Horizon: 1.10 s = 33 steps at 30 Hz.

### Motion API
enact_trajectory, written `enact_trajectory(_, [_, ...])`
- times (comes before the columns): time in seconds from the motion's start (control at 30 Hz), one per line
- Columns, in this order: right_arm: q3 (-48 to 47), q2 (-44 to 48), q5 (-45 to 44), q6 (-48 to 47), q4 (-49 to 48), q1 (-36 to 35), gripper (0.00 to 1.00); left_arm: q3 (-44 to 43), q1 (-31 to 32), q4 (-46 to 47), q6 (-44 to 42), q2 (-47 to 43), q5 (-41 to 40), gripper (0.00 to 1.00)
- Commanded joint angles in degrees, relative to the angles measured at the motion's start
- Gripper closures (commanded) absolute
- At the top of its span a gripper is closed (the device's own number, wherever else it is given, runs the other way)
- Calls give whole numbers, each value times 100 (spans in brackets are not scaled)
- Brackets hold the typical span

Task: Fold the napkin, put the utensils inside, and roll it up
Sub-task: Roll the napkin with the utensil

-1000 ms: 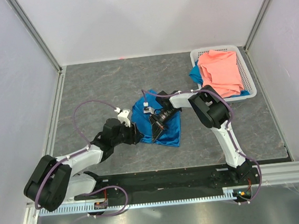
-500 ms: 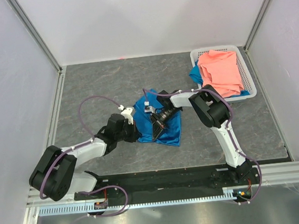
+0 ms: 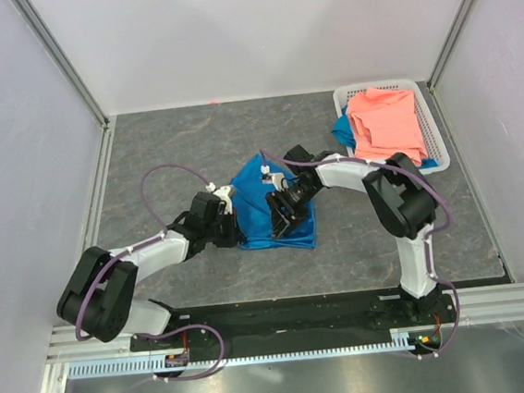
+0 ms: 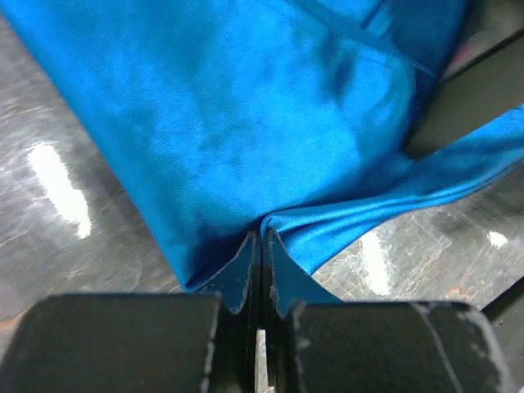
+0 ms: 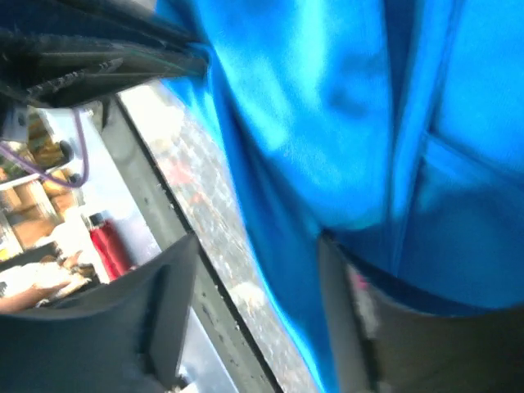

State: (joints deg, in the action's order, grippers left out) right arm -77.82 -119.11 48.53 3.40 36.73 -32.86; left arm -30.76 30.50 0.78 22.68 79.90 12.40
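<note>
The bright blue napkin (image 3: 262, 217) lies rumpled and partly folded on the grey table's middle. My left gripper (image 3: 232, 227) sits at its left edge. In the left wrist view the left gripper (image 4: 262, 244) is shut, with a fold of the napkin (image 4: 246, 123) pinched between its tips. My right gripper (image 3: 282, 209) hovers over the cloth's middle. Its jaws stand open in the right wrist view (image 5: 258, 282), one finger (image 5: 352, 327) against the napkin (image 5: 327, 106), nothing held. The utensils are out of view.
A white basket (image 3: 377, 86) stands at the back right with a salmon-pink cloth (image 3: 385, 124) in it and a blue scrap (image 3: 341, 133) beneath. White walls close the table on three sides. The arms' black base rail (image 3: 283, 320) runs along the near edge.
My left gripper reached into the napkin's left edge and shut on it. My right gripper let go of the cloth, opened and turned over the middle. The napkin's right side settled.
</note>
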Motion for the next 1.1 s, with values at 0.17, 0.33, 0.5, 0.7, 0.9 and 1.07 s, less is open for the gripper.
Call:
enact_trajectory(0.17, [1453,2057,-2219,-243,-1386,-413,18,-395,-606,-534,483,158,832,98])
enact_trajectory(0.33, [2288,2874,-3779,-435,-2573,-1194,17,-501,-800,-666,545,210,1124,98])
enact_trajectory(0.5, [2395,2938,-4650,-779,-3057,-1863,16,-562,-888,-772,571,289,1256,98])
enact_trajectory(0.7, [2184,2499,-5073,-1253,-3032,-2365,17,-580,-906,-790,580,333,1308,98])
enact_trajectory(0.9, [1973,2147,-5003,-1491,-2926,-2514,21,-597,-941,-789,571,351,1326,98])
enact_trajectory(1.07, [1832,1918,-5091,-1588,-2873,-2558,28,-606,-950,-789,563,369,1352,98])
